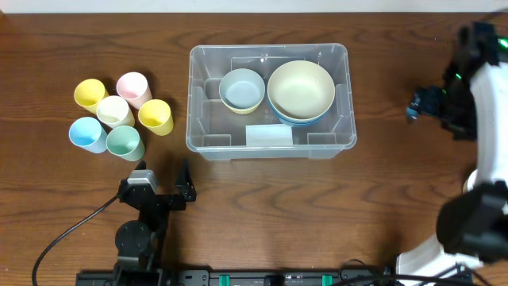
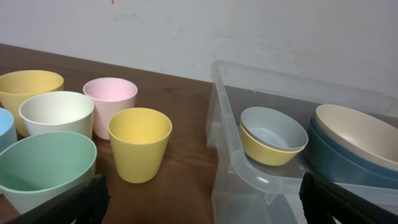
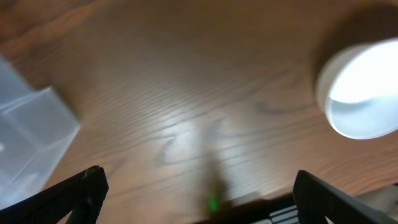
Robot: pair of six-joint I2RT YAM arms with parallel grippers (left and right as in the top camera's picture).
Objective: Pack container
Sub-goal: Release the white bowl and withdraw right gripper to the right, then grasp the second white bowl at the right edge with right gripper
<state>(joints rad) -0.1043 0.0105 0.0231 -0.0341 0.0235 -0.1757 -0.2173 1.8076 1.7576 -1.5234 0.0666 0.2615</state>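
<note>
Container sits mid-table, bowls nested inside. Cups cluster at its nine o'clock. Left gripper sits at seven o'clock, fingers spread wide, holding nothing. Right gripper is out at three o'clock, fingers wide too, empty.

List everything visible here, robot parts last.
clear plastic rectangular container: one, transparent, table centre
small light blue bowl: one, container's left part
small yellow bowl: one, under the light blue bowl
large cream bowl: one, container's right part
large blue bowl: at least one, under the cream bowl
plastic cups: six, two yellow, pink, cream, blue, green, clustered left of container
brown wooden table: one
black cable: one, near-left edge
left end effector: black, open, empty, by cups
right end effector: black, open, empty, right of container
</note>
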